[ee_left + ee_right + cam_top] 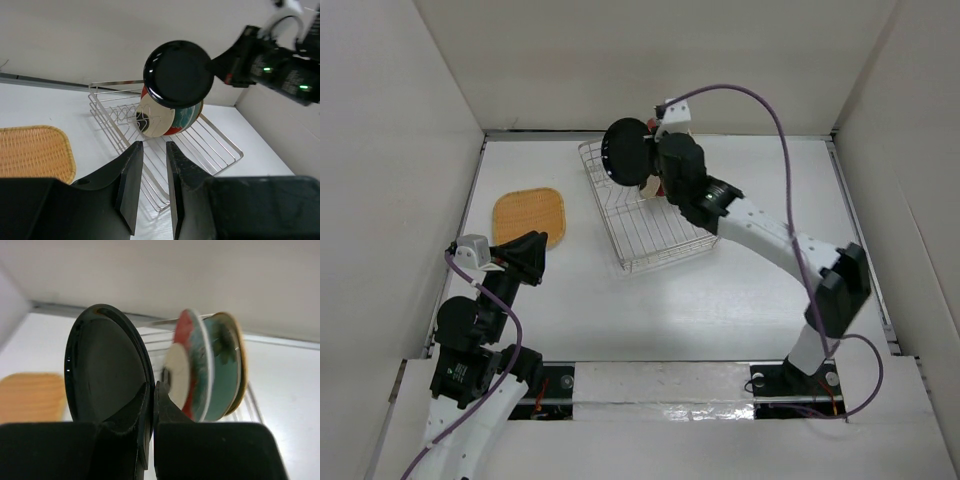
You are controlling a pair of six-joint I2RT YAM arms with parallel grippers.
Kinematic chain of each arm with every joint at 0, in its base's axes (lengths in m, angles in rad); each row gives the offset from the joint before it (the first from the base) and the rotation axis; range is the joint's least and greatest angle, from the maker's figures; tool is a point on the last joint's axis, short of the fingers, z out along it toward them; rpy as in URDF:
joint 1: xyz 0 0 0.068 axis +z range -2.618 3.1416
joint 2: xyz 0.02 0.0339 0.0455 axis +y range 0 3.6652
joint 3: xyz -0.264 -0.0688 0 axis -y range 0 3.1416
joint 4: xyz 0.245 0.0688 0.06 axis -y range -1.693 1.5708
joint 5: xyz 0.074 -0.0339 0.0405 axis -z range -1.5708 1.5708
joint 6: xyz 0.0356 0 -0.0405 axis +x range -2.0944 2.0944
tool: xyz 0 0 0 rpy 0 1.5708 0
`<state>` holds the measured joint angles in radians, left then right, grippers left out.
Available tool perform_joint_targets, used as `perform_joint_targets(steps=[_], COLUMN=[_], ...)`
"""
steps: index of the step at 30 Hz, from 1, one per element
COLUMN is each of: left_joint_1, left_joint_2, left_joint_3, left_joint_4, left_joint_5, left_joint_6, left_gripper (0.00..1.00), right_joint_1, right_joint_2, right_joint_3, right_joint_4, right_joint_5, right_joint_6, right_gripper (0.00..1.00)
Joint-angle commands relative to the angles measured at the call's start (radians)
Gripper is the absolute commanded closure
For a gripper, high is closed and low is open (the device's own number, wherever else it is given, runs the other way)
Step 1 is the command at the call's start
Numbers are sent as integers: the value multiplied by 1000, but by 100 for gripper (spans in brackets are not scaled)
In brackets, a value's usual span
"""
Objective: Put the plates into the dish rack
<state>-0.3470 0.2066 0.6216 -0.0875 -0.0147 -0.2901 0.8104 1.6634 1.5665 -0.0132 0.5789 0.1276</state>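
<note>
your right gripper (151, 390) is clamped on the lower rim of the glossy black round plate (105, 370), holding it on edge over the far end of the silver wire dish rack (655, 245). its face is turned at an angle to the row of standing plates (200, 370) already in the rack, which sit just beside it on the gripper's right. so you should twist it into line with the slots before lowering. your left gripper (154, 150) is empty with its fingers slightly apart. it is the nearer arm to the orange-tan woven-look rounded-square plate (529, 215), which lies flat on the table.
</note>
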Motion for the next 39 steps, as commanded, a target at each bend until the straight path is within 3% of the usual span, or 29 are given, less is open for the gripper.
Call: perform_joint_targets(steps=[1, 6, 10, 19, 39], left_joint_1=[-4, -4, -4, -4, -4], left_joint_2=[-16, -15, -12, -3, 22], left_joint_3=[12, 13, 13, 13, 12], left_joint_4=[43, 42, 42, 43, 43], left_joint_5=[9, 9, 9, 9, -14], left_joint_6=[0, 0, 0, 2, 3], left_gripper=[78, 78, 77, 78, 77], right_joint_1=[-17, -39, -39, -50, -11], right_joint_2=[210, 426, 525, 581, 713], right_joint_3=[195, 499, 587, 572, 555], right_joint_4=[-27, -51, -47, -10, -51], right_joint_5=[340, 423, 461, 454, 363], right_joint_6=[-261, -411, -477, -510, -422], right_gripper=[100, 100, 100, 100, 100])
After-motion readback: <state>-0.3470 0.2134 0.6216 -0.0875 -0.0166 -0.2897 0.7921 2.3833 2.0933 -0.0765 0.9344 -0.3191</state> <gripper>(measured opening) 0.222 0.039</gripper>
